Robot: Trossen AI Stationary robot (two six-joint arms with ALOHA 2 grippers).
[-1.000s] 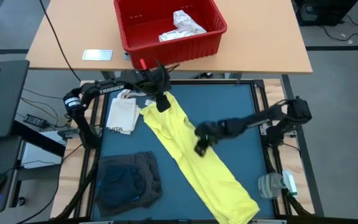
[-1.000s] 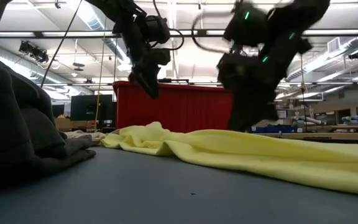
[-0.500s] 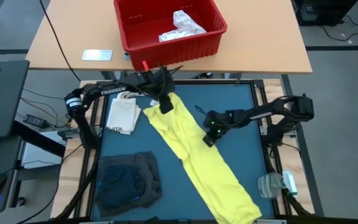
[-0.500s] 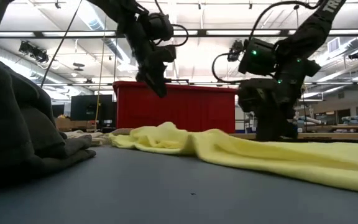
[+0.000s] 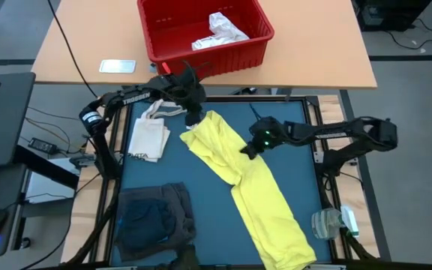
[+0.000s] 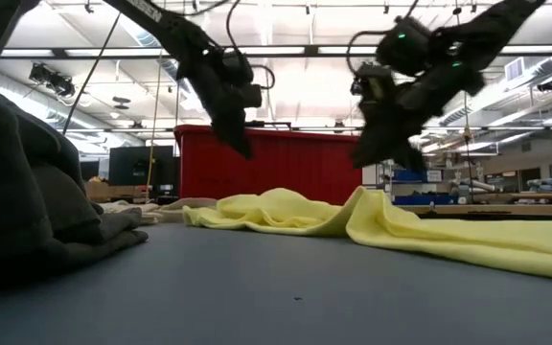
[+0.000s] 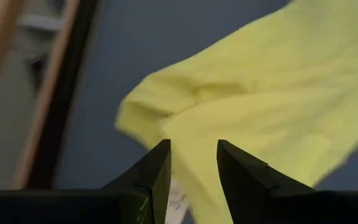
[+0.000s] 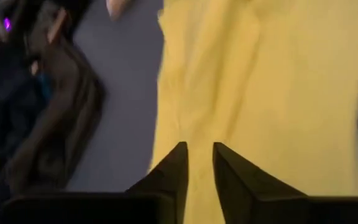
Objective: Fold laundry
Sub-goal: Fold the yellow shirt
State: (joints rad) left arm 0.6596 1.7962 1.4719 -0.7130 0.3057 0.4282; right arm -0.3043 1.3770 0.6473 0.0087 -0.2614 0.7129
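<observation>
The long yellow garment (image 5: 246, 180) lies slantwise on the blue mat, from its far end (image 7: 166, 106) to the near right corner. In the low view its middle rises in a peak (image 6: 360, 196). My right gripper (image 5: 249, 148) is over that middle and slightly open. Open, my left gripper (image 5: 193, 117) hovers just above the garment's far end, also in the low view (image 6: 241, 144), touching nothing. A heap of dark grey and navy garments (image 5: 154, 217) rests at the near left. My right gripper holds nothing between its two fingers, above a raised fold in the yellow garment's middle (image 8: 201, 138). It comes from above, slanting in from the table's right. The cloth there is lifted into a peak (image 6: 360, 196), and both ends lie on the mat.
A cream tote bag (image 5: 148, 136) lies on the mat's far left, beside my left gripper. A clear plastic item with green trim (image 5: 334, 222) sits at the near right edge. Beyond the mat, a red bin (image 5: 201, 45) holds something white, and a phone (image 5: 117, 66) lies nearby.
My right gripper has moved toward the far edge and risen, and the garment's middle has bunched up into a peak; the far end has slid right, while the near end stayed. My left gripper has shifted slightly toward the far edge.
</observation>
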